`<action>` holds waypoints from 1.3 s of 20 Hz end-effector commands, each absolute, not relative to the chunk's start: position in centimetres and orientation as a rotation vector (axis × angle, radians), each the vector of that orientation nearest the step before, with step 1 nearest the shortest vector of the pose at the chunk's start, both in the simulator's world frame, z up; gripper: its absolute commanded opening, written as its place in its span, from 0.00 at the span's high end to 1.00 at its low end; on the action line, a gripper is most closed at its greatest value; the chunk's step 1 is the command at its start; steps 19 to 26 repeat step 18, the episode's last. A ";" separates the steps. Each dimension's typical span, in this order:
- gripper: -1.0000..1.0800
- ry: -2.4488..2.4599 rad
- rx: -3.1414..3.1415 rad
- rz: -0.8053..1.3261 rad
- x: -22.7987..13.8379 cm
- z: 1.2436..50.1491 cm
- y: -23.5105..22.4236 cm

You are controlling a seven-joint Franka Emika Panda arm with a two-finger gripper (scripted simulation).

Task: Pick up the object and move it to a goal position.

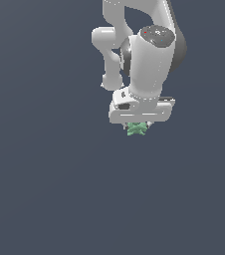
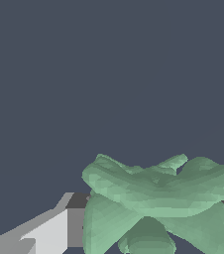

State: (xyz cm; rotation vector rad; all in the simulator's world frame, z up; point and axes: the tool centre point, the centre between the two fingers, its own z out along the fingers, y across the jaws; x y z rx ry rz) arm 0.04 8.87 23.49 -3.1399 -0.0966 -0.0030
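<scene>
The gripper points straight down from the white arm, and its fingers are almost wholly hidden: in the exterior view the broad white hand body covers them, and in the wrist view the pale left finger shows beside a dark inner face, and part of the other at the right edge. The object, a small light-green lumpy form, sits directly beneath the gripper and touches its underside, far narrower than the hand above it. In the wrist view the object fills the space next to the left finger, its lobes spreading across the finger line. This position suggests that the gripper is clamped on the object, with the lobes bulging out past the contact faces because the shape is irregular; a centred grasp of this kind would keep so uneven an item from rotating out.

Around the gripper lies only the uniform dark grey ground. No shadow or contact mark appears under the object, so whether it is lifted clear of the ground cannot be told. No goal marker is visible in either view.
</scene>
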 end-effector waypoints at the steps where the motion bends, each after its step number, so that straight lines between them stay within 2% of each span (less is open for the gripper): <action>1: 1.00 -0.096 -3.140 -0.001 0.4 26.0 9.2; 12: 1.00 -0.096 -3.140 0.000 1.8 32.1 9.9; 26: 1.00 -0.096 -3.140 0.000 2.0 32.8 10.0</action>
